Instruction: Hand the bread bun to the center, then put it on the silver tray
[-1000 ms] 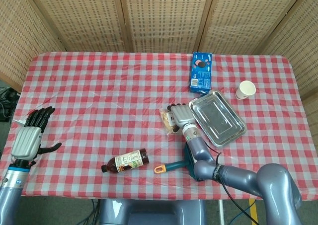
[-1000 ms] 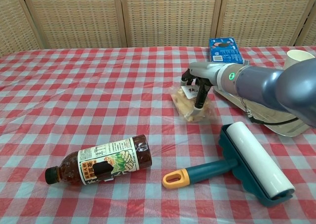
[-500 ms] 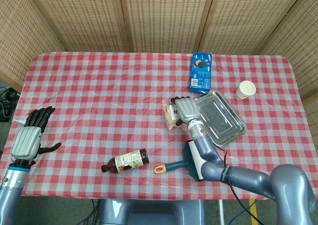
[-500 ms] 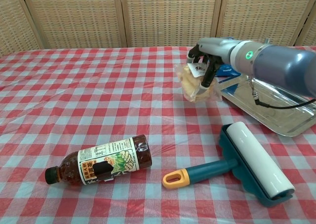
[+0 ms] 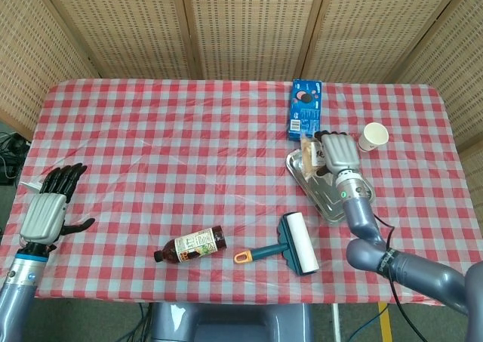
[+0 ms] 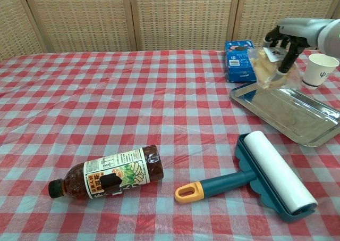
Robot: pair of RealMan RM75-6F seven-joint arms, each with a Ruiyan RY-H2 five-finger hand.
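The bread bun [image 6: 265, 66], wrapped in clear plastic, hangs in the air in my right hand [image 6: 282, 45], which grips it from above. It is over the far end of the silver tray [image 6: 297, 118]. In the head view the same right hand [image 5: 336, 152] covers most of the bun [image 5: 310, 156] above the tray [image 5: 326, 204]. My left hand [image 5: 50, 206] is at the table's left edge, fingers spread, holding nothing.
A blue cookie box [image 6: 238, 60] lies just behind the tray, and a white paper cup [image 6: 317, 69] stands to its right. A teal lint roller [image 6: 268, 172] and a brown bottle [image 6: 112, 173] lie on the checked cloth near the front edge.
My right hand has carried the bun up and to the right, from the cloth at the tray's left side to above the tray. The left hand has barely moved.
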